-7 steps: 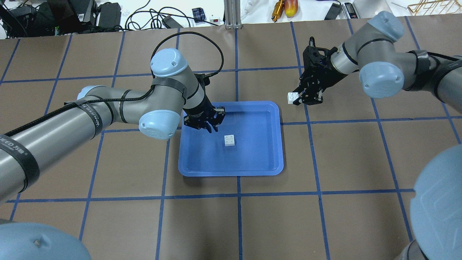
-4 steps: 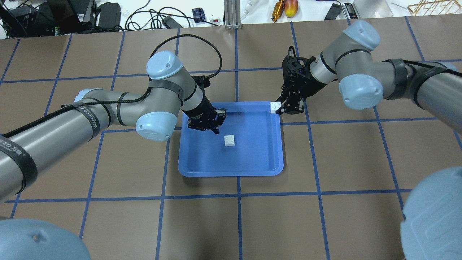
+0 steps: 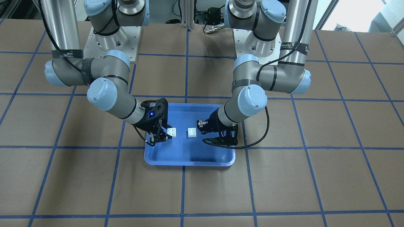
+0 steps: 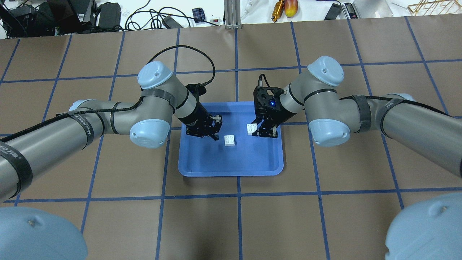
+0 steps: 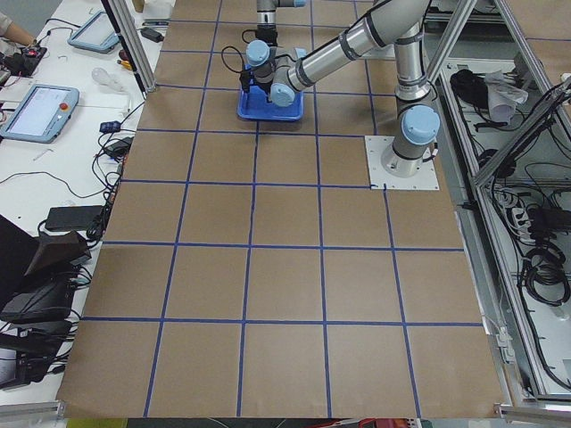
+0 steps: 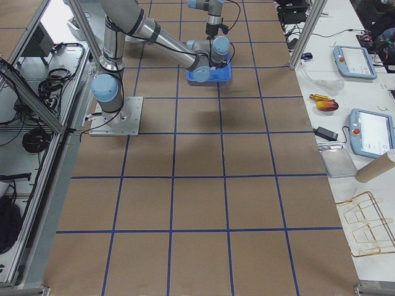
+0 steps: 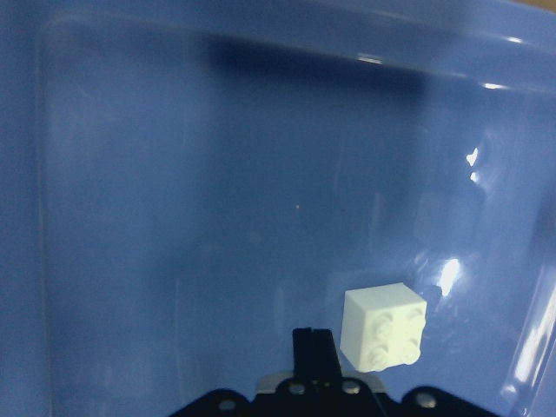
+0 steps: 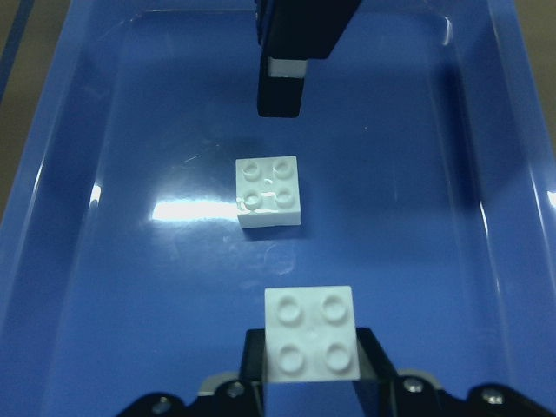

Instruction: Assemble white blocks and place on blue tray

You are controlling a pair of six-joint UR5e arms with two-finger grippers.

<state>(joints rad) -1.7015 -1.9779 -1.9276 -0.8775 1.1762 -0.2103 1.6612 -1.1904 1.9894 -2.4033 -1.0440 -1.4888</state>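
Note:
The blue tray [image 4: 231, 162] lies at the table's middle. One white block [image 4: 229, 140] rests studs up on its floor; it also shows in the front view [image 3: 191, 132] and in both wrist views [image 7: 382, 326] [image 8: 269, 191]. My right gripper [image 4: 257, 130] is shut on a second white block [image 4: 252, 129] [image 8: 310, 333] and holds it studs up over the tray's right part, beside the resting block. My left gripper [image 4: 215, 136] [image 7: 314, 343] is shut and empty. It hangs just left of the resting block, apart from it.
Brown table with a blue tape grid. Cables, power supplies and tools [image 4: 108, 14] lie along the far edge. A black cable [image 4: 187, 50] loops off my left wrist. Teach pendants [image 6: 355, 61] lie on a side bench.
My right gripper has carried its white block left, from beside the tray to over the tray's right part. My left gripper has shifted slightly nearer the resting block.

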